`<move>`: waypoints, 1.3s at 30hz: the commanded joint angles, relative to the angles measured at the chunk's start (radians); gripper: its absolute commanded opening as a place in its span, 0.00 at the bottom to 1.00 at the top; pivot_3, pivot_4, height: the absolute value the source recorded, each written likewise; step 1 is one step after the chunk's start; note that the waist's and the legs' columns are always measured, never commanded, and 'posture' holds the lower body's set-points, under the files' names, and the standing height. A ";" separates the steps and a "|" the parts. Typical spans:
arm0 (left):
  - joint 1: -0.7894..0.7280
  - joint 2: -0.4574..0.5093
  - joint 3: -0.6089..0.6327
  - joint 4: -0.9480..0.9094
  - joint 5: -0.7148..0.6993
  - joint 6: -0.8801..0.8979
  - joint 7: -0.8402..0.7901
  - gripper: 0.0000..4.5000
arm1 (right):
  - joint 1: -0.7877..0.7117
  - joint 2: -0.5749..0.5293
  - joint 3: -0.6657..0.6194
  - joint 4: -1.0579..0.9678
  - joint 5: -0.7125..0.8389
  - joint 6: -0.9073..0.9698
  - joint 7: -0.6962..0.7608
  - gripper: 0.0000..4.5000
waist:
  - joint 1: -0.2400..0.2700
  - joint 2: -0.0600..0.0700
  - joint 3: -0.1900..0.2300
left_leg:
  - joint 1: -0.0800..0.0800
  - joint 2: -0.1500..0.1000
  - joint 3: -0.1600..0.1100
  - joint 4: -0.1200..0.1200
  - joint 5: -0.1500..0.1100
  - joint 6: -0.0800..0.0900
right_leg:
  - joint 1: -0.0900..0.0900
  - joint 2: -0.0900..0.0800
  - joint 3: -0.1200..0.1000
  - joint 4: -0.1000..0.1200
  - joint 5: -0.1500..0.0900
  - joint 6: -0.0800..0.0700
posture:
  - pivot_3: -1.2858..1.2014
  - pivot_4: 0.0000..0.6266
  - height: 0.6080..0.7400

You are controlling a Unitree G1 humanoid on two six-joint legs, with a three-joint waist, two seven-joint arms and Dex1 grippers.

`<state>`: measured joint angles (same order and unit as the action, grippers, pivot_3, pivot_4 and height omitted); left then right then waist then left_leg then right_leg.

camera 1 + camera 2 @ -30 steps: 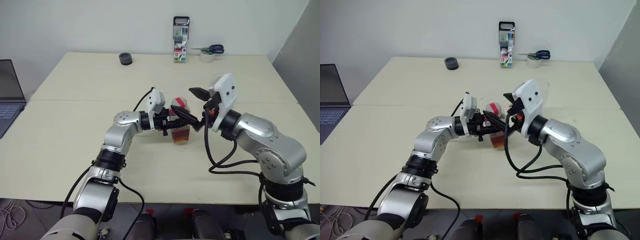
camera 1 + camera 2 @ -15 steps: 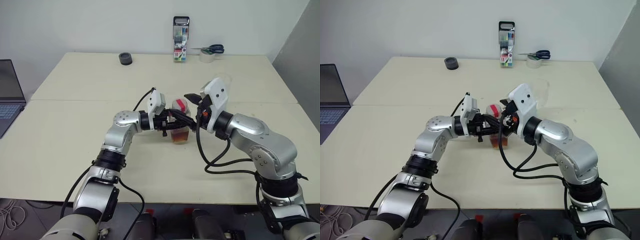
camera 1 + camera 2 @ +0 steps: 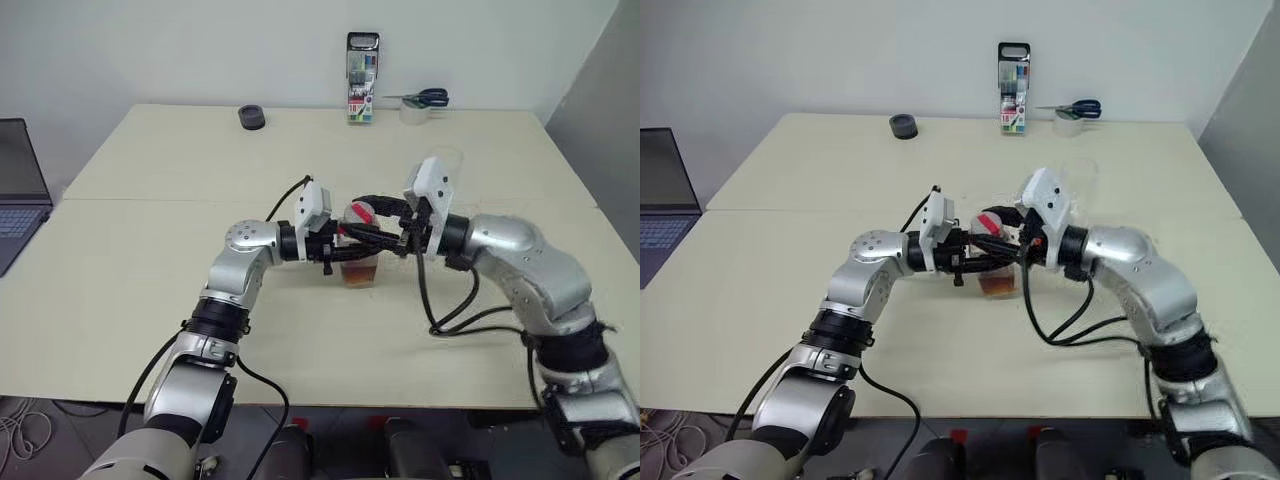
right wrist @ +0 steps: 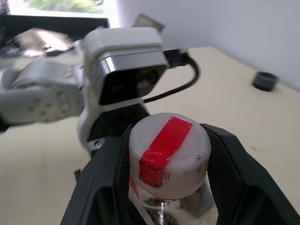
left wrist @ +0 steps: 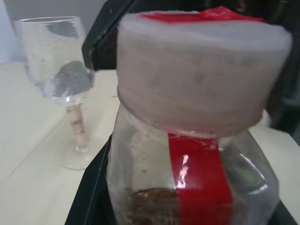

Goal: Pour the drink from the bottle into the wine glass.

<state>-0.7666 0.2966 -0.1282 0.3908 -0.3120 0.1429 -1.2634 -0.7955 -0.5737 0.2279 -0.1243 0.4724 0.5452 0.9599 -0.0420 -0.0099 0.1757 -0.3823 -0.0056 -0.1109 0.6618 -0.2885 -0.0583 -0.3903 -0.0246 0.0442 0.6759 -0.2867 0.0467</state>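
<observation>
At mid-table, the left gripper (image 3: 345, 248) is clamping the bottle (image 3: 360, 256). The right gripper (image 4: 164, 154) is straddling its cap (image 4: 168, 143), grip unclear. The left wrist view is showing the wine glass (image 5: 61, 79).

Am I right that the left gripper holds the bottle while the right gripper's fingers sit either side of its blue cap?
Not quite: the cap is white with a red strip, as the right wrist view shows. The left gripper does hold the bottle, and the right gripper brackets the cap.

Your head cameras look forward and down over the table (image 3: 150, 260) from mid distance, while both wrist cameras sit close on the bottle (image 5: 187, 154), sharing its white cap (image 4: 168, 147) from opposite sides.
</observation>
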 commanded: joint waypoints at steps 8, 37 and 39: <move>-0.026 -0.007 0.016 -0.020 -0.012 -0.006 0.029 0.38 | -0.005 -0.017 -0.123 -0.011 -0.029 -0.023 -0.029 0.81 | -0.003 0.000 0.000 | -0.010 -0.002 -0.001 0.001 0.002 -0.003 | -0.010 -0.004 0.000 0.003 0.000 -0.001 | 0.52 0.24 1.00; -0.074 -0.033 0.028 0.074 0.025 -0.079 0.099 0.38 | 0.255 0.351 -0.059 -0.425 -0.254 0.173 -0.740 1.00 | -0.003 0.001 0.000 | -0.017 -0.002 0.000 0.002 0.004 -0.005 | -0.018 -0.003 0.000 0.005 0.000 -0.001 | 0.52 0.24 1.00; -0.071 -0.033 0.028 0.073 0.026 -0.081 0.099 0.38 | 0.253 0.360 -0.061 -0.418 -0.261 0.167 -0.743 1.00 | -0.003 0.001 0.000 | -0.017 -0.002 0.000 0.002 0.004 -0.005 | -0.018 -0.003 0.000 0.006 0.000 -0.001 | 0.52 0.24 1.00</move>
<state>-0.8187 0.2673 -0.1125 0.4871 -0.2750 0.0822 -1.1671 -0.5237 -0.2202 0.1831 -0.5244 0.2186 0.7411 0.2269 -0.0451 -0.0094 0.1759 -0.3990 -0.0076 -0.1111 0.6638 -0.2847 -0.0632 -0.4079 -0.0278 0.0440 0.6816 -0.2866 0.0459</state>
